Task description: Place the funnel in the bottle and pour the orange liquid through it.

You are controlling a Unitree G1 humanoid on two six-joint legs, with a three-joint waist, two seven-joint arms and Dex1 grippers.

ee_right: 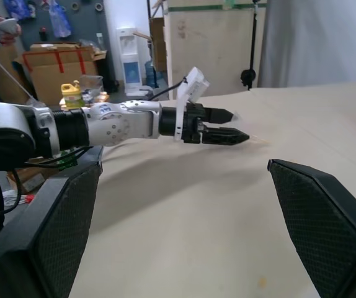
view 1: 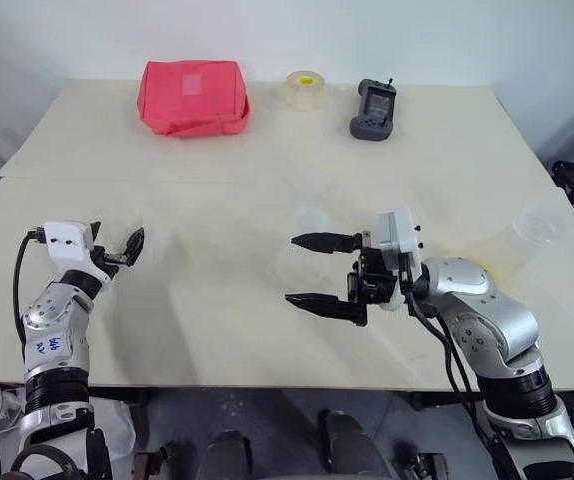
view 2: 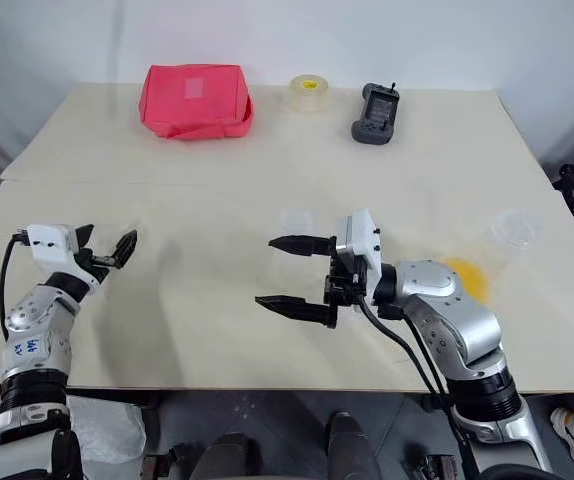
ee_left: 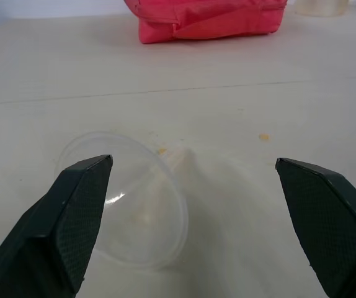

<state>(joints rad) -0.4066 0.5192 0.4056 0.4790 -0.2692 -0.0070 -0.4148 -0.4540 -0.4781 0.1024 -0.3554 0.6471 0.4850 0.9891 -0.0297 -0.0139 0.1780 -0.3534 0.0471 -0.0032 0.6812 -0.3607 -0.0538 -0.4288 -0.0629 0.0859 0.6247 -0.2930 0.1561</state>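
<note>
Left eye view: left gripper (view 1: pixel 127 250) and right gripper (view 1: pixel 312 270) both hover wide open and empty over the table (view 1: pixel 217 200); the bottle (view 1: pixel 307 245) stands faintly behind the right fingers.

Left wrist view: the funnel (ee_left: pixel 128 205) lies on its side between the spread fingertips (ee_left: pixel 82 198), untouched, bare tabletop beyond.

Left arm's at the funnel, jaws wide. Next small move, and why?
Probably ease the left gripper forward and close on the funnel. It lies on its side on the table, rim between the open fingers, not yet gripped.
</note>
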